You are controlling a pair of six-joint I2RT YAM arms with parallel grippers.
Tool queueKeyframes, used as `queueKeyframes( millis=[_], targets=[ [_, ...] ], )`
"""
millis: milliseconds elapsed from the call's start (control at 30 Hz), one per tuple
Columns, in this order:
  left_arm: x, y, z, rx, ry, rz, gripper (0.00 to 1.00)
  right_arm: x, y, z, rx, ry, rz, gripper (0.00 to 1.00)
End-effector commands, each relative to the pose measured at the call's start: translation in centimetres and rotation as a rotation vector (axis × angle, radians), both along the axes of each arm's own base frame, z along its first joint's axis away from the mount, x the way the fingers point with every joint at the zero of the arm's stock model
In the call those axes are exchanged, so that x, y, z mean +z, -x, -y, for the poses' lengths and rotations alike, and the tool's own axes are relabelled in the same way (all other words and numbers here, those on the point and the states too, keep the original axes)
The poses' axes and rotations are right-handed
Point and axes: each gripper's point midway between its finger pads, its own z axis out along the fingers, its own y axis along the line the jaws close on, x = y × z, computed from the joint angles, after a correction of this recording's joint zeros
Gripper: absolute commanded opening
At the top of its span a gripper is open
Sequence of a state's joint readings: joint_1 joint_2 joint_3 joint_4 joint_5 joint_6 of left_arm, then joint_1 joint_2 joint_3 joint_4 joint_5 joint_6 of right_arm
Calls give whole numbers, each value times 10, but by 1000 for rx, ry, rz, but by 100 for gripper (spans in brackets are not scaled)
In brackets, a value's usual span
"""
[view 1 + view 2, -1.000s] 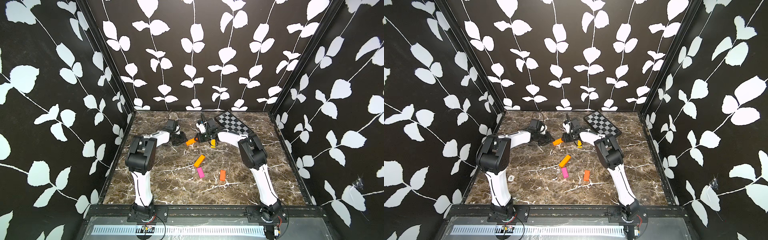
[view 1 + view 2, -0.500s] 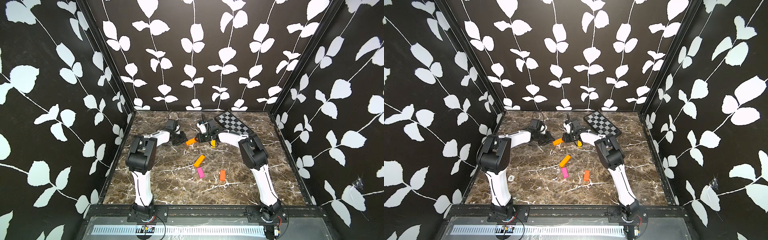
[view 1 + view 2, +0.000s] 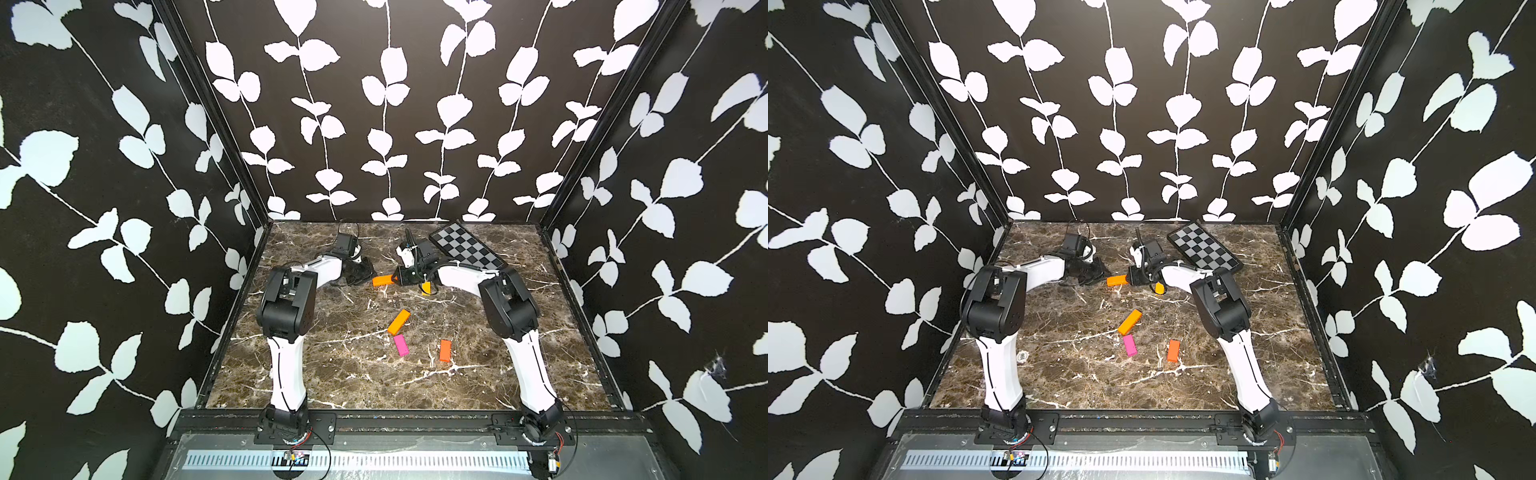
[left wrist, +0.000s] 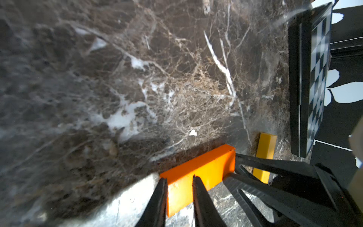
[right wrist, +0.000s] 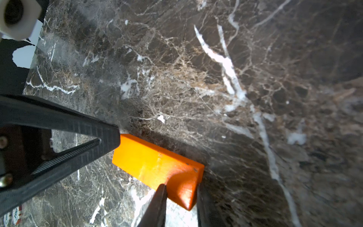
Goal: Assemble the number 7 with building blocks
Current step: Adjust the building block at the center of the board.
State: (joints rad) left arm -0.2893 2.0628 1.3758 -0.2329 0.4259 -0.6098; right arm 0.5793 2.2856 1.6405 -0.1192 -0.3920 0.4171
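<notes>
The orange block (image 3: 383,280) lay a little below the middle in both top views, flat on the marble table (image 3: 353,386). The left claw (image 4: 179,179) pinched one end and the right claw (image 5: 180,186) pinched the other. Both wrist views cut the claw fingers off at the bottom edge. Just right of it, the yellow block (image 3: 426,287) was partly hidden under the right arm (image 3: 461,276). Lower down lay a second orange block (image 3: 399,322) with a pink block (image 3: 401,345) just beside it, and a red-orange block (image 3: 445,350) apart to the right. A checkered board (image 3: 465,249) sat higher up, right of centre. The print on a round sticker (image 3: 1022,356) beside the left arm (image 3: 1000,365) was too small to read.
</notes>
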Motion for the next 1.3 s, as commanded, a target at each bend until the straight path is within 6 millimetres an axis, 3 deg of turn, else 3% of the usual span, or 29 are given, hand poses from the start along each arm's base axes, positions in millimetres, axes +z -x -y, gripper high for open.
queueKeyframes(
  millis=[0, 1267],
  targets=[
    [12, -7, 13, -29, 27, 38, 26, -11, 16, -2, 13, 20, -55, 26],
    [10, -27, -2, -12, -34, 59, 26, -17, 4, -12, -35, 37, -56, 26]
  ],
)
